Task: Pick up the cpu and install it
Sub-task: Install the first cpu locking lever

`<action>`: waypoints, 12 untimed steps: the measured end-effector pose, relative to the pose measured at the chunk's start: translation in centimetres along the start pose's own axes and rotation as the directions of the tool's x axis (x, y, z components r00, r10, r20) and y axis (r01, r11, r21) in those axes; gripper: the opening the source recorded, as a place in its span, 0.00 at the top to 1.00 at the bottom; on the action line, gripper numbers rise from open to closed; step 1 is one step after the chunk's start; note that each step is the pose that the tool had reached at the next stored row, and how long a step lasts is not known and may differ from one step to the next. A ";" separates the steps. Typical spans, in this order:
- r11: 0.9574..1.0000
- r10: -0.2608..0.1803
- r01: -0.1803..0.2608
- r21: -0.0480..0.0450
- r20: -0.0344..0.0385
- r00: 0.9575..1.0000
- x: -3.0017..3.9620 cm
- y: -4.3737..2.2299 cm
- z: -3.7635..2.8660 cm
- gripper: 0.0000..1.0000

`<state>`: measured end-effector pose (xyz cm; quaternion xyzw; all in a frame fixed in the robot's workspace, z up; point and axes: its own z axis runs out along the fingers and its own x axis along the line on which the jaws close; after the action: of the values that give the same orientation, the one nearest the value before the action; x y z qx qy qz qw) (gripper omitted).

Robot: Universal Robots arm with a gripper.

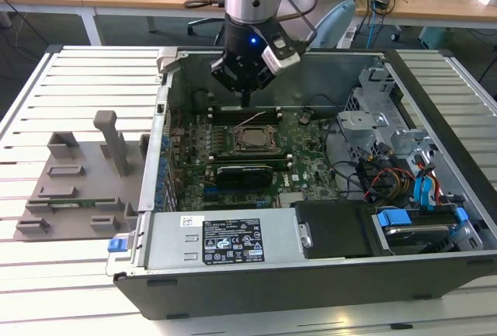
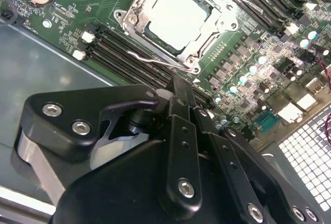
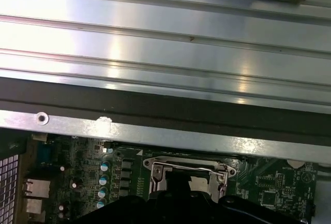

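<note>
**CPU seated in the socket, gripper above the board**

In the exterior view, the gripper (image 1: 245,94) hangs inside the open computer case (image 1: 435,266), its fingers drawn together to a narrow tip with nothing between them. That tip sits just at 12 o'clock from the socket frame (image 1: 252,138), above the memory slots. This view also takes in the grey holder tray (image 1: 78,185) on the slatted table (image 1: 46,88), right beside the case at 9 o'clock from it, plus the power supply with a white-and-black label (image 1: 233,240); its print is too small to read.

The second wrist view brings the cpu (image 2: 177,13) close: a flat square chip with a pale, silver-grey top plate, washed bright by glare, lying inside the metal socket frame with a thin wire lever (image 2: 155,61) along one edge. No marking on the plate can be made out. The closed black fingers (image 2: 182,105) rise in the foreground, apart from the chip.

The first wrist view adds the case's metal wall (image 3: 165,136) and the table slats beyond it, with the socket frame partly hidden behind the gripper body.
</note>
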<state>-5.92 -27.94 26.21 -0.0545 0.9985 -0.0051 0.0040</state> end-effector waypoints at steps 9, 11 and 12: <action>1.000 0.000 0.000 -0.004 0.000 1.000 -0.22 -0.01 0.93 0.89; 1.000 0.000 0.000 -0.006 0.000 1.000 -0.26 -0.02 1.14 0.89; 1.000 0.000 0.000 -0.007 0.001 1.000 -0.30 -0.02 1.35 0.89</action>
<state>-5.61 -27.94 24.87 -0.0544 0.9985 -0.0017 0.0041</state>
